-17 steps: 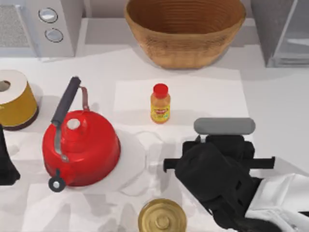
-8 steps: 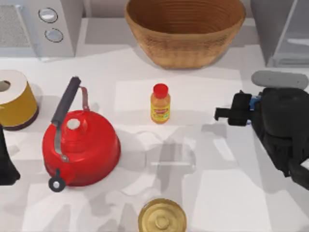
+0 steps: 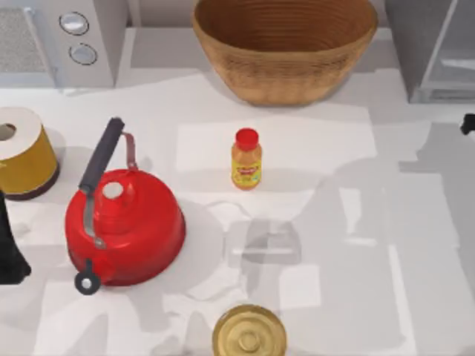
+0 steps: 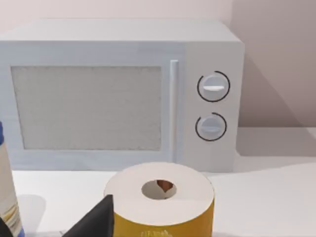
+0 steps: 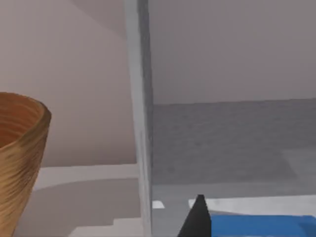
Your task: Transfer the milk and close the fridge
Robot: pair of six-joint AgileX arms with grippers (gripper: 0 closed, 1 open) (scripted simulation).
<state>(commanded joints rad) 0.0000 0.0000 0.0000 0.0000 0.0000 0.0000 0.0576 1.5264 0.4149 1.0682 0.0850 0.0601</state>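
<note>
Top view: my right arm [image 3: 468, 123] shows as a dark sliver at the table's right edge, just below the fridge [image 3: 429, 52] in the far right corner, while my left arm [image 3: 10, 248] sits parked at the left edge. On the table [image 3: 386, 282] I count one red kettle [image 3: 125, 222], one orange bottle [image 3: 246, 159], one wicker basket [image 3: 286, 44], one yellow-sided paper roll [image 3: 22, 152], one brass lid [image 3: 249, 334] at the near edge and one microwave [image 3: 59, 41] with two knobs. Left wrist view: the microwave and the paper roll face the idle arm; whether my left gripper's fingers are apart, I cannot tell. Right wrist view: the blue top of the milk [image 5: 261, 226] lies along the bottom edge, beside one dark fingertip [image 5: 197, 217] of my right gripper, which I judge to be clamped on the carton, with the fridge's open grey interior straight ahead and its pale edge panel [image 5: 140, 123] upright beside the basket. By my reading, the transfer is under way; next comes carrying the one carton inside onto the fridge floor, releasing it, then swinging the door closed.
</note>
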